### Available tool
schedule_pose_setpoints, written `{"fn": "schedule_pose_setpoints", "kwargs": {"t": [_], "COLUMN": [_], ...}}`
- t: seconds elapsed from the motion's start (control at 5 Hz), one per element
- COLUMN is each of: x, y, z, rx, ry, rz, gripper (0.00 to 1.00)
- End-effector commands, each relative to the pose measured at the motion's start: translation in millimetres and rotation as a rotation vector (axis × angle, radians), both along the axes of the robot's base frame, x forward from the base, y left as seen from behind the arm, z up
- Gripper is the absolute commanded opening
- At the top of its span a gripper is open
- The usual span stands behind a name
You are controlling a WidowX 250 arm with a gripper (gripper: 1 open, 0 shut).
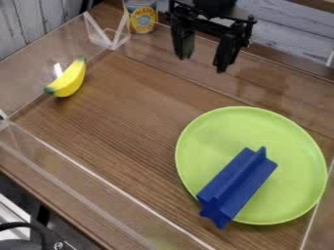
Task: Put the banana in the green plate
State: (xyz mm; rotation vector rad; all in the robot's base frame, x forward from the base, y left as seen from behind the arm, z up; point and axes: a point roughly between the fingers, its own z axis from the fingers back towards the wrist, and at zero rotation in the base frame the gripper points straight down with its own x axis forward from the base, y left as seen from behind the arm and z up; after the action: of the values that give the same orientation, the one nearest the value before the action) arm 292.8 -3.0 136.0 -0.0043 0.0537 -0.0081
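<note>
banana [66, 78]: on the table [131, 103], well apart from the hand, picture-left of it and a bit nearer the camera; close to the clear side wall [29, 70]
banana long axis: slanted, upper end up the picture and slightly right, green tip [51, 90] down and left
banana pointing: green tip faces away from the hand, toward the near-left side; other end aims roughly at the far side
gripper [204, 61]: fingers spread, nothing between them, released; near the far edge of the table
step in hand: reach for the banana, by my read; no grasp made
how to do it well: travel across to picture-left while high, then come down over the banana's middle; turn the fingers so they close across the slant, one on each long side, not tip to tip
watch out: wall-side finger could rub the clear wall or nudge the banana along it; small curved thing, may roll if pinched off-centre
green plate [202, 146]: nearer the camera than the hand, slightly picture-right; biggest thing here
blue block [239, 186]: lies slantwise on the plate, toward its near side; bare green beyond it looks the better drop spot
can [141, 15]: picture-left of the hand, far side; steer around it
</note>
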Motion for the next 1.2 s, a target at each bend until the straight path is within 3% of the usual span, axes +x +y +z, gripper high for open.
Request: {"fn": "schedule_pose_setpoints", "kwargs": {"t": [0.0, 0.2, 0.4, 1.0], "x": [-3.2, -8.0, -16.8, -51.4], "y": [4, 15, 41, 155], "z": [-6.2, -10.7, -7.4, -1.2], "rx": [0.004, 0.010, 0.022, 0.068], "ry": [0.020, 0.033, 0.015, -0.096], "rz": [-0.001, 0.004, 0.022, 0.066], "gripper": [1.00, 1.00, 1.00, 1.00]}}
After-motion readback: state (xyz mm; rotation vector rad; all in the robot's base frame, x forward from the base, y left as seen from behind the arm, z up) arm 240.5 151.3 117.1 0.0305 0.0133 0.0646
